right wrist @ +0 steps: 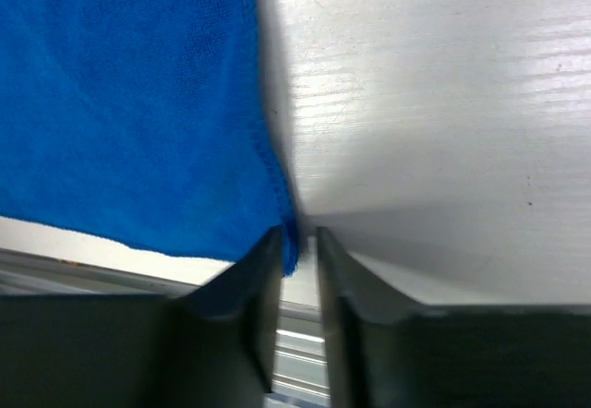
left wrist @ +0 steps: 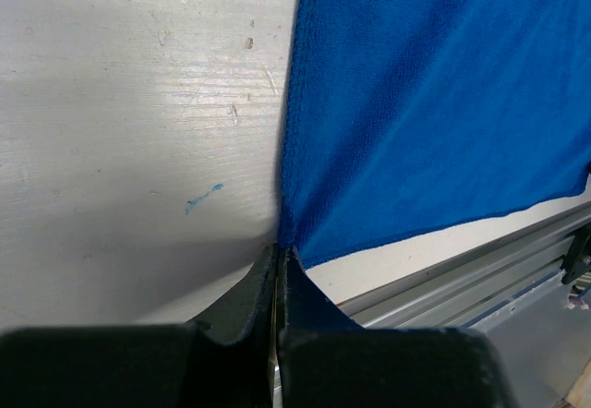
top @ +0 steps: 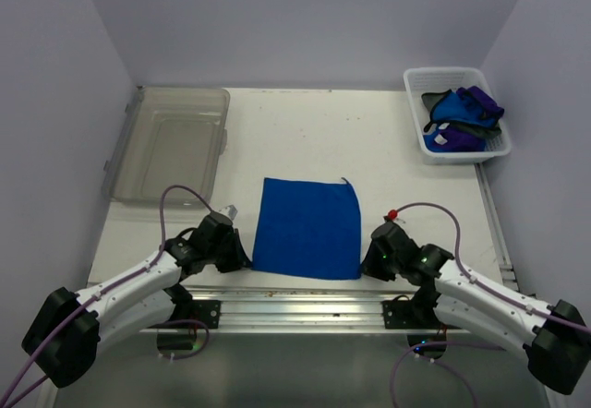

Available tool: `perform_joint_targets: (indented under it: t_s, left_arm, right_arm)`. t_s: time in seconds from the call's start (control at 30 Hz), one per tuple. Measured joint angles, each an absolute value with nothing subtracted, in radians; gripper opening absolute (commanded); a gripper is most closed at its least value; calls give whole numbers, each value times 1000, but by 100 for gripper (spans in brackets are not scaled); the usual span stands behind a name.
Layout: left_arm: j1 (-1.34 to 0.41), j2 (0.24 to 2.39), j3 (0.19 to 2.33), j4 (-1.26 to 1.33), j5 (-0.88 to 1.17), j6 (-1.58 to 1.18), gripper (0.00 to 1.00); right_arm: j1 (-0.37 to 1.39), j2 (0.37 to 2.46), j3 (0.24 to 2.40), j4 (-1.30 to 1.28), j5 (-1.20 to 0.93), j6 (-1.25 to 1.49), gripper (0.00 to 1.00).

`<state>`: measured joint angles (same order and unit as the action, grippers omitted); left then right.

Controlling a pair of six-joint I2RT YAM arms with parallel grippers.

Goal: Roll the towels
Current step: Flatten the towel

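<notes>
With left tool (left wrist: 280,253), pinching near-left corner of flat royal-blue cloth towel (top: 307,228); with narrowly parted right tool (right wrist: 297,234), straddling near-right corner at near edge of desk (top: 305,126).

Left gripper (top: 242,258) and right gripper (top: 369,265) sit at near corners of blue towel (top: 307,228).

Left, a clear bin (top: 171,145); right, a white basket (top: 462,157), perhaps plastic.
</notes>
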<state>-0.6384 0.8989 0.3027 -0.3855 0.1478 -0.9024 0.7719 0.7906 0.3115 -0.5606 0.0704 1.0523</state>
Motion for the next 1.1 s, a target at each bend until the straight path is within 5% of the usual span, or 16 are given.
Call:
perform_joint_targets:
  t_s: [0.13, 0.47, 0.9, 1.1]
  left_arm:
    - [-638, 897, 303, -387, 147, -902, 0]
    - [-638, 893, 303, -390, 141, -902, 0]
    - [-638, 892, 303, -390, 141, -902, 0]
    - [-638, 886, 303, -391, 140, -902, 0]
  right_arm:
    - [801, 789, 336, -600, 118, 1048, 45]
    - [1003, 995, 446, -654, 280, 1071, 45]
    - [1129, 1115, 502, -668, 373, 1109, 38]
    - [1132, 1118, 502, -657, 375, 1133, 19]
